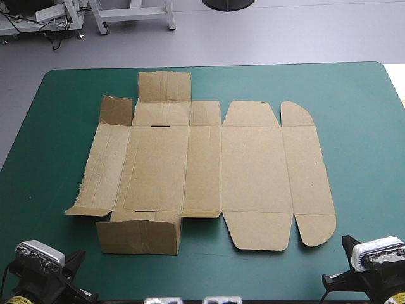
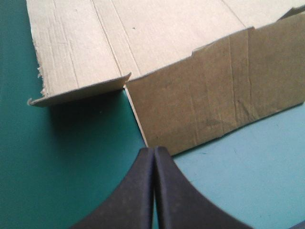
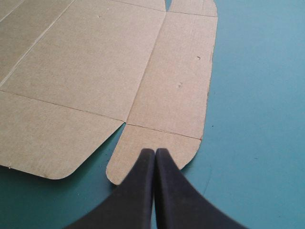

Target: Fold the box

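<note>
Lab: teal-green covered table (image 1: 354, 88), grey floor (image 1: 285, 31), metal frame legs (image 1: 134, 16), loose cables (image 1: 56, 37).

We see the table (image 1: 253, 65), its teal-green cover (image 1: 364, 158) lying smooth and flat across the whole top (both far corners are rounded), one plain colour from edge to edge.

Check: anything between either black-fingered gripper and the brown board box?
Nothing visible. The cut brown board box lies alone on the teal-green table cover; the shut left gripper and shut right gripper point straight at its near flaps.
</note>
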You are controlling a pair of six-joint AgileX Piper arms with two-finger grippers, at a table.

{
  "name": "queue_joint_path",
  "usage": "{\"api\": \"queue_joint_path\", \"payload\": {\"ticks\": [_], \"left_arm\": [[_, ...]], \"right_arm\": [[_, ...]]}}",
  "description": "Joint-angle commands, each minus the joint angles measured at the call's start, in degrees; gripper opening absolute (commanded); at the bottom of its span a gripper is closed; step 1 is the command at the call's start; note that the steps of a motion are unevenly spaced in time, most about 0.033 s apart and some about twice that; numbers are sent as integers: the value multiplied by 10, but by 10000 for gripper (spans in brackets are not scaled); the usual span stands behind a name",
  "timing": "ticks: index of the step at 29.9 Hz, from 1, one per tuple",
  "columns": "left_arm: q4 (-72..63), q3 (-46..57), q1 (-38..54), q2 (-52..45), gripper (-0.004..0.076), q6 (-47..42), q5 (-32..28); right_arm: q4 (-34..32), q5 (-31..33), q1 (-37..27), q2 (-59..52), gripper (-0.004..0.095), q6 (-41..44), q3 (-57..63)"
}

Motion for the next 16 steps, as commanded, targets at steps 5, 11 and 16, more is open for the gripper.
{"api": "queue_joint_path", "payload": {"ticks": [5,11,16], "left_arm": [[-11,-38,-1,37,-10,-6,-75],[4,-91,-1,124,-10,3,-131],[74,-145,-1,212,-10,-5,-186]], "right_arm": [[2,-37,-1,8,-13,-4,-13],[2,-49,-1,8,-13,-4,-13],[2,-66,-1,8,-13,6,-13]]}}
